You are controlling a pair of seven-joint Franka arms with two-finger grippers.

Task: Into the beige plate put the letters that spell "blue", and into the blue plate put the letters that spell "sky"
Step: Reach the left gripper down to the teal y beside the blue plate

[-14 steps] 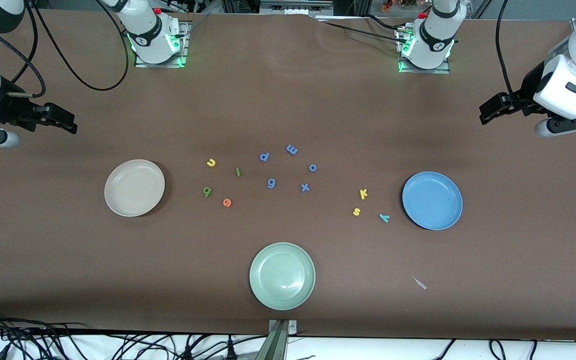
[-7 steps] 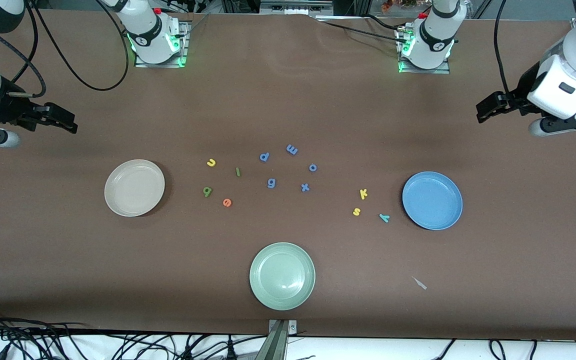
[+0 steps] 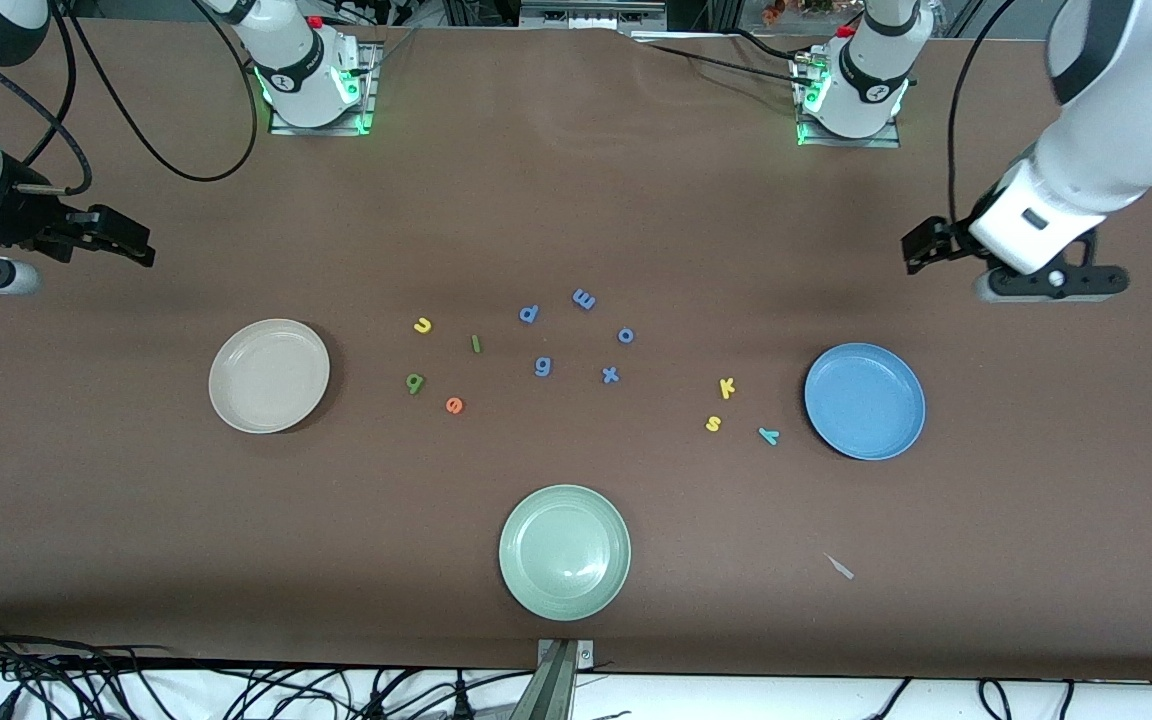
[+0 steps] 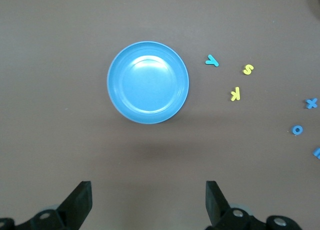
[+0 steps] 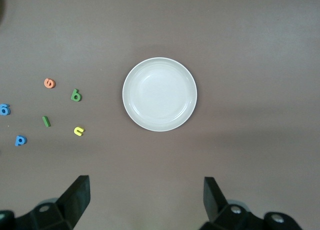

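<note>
While both arms hang at the table's ends, we find every task letter lying loose on the table [image 3: 576, 200] and all three plates bare. We take the pale green plate [image 3: 564, 552] as our landmark; it sits nearest the front camera.

Farther from the camera than that plate and toward the right arm's end lies the beige plate [image 3: 269, 376]. Between the two sit the green b [image 3: 415, 382], the orange e [image 3: 454, 405], the green l [image 3: 476, 344] and the yellow u [image 3: 423, 325], none touching another.

Toward the left arm's end lies the blue plate [image 3: 864, 401]. Just beside it rests the teal y [image 3: 768, 435], with the yellow s [image 3: 713, 424] and yellow k [image 3: 727, 387] near.

Farther from the camera than the green plate, five periwinkle letters [image 3: 543, 366] are scattered. A small pale scrap [image 3: 839, 566] lies toward the left arm's end; we cannot tell what it is.

We see the left gripper [image 4: 148, 202] over bare table beside the blue plate, jaws spread wide and holding nothing. The right gripper [image 5: 146, 200] hangs over bare table beside the beige plate, equally wide and empty. In both wrist views the finger bases are cut off, and in the front view the right arm's body runs out of frame.
</note>
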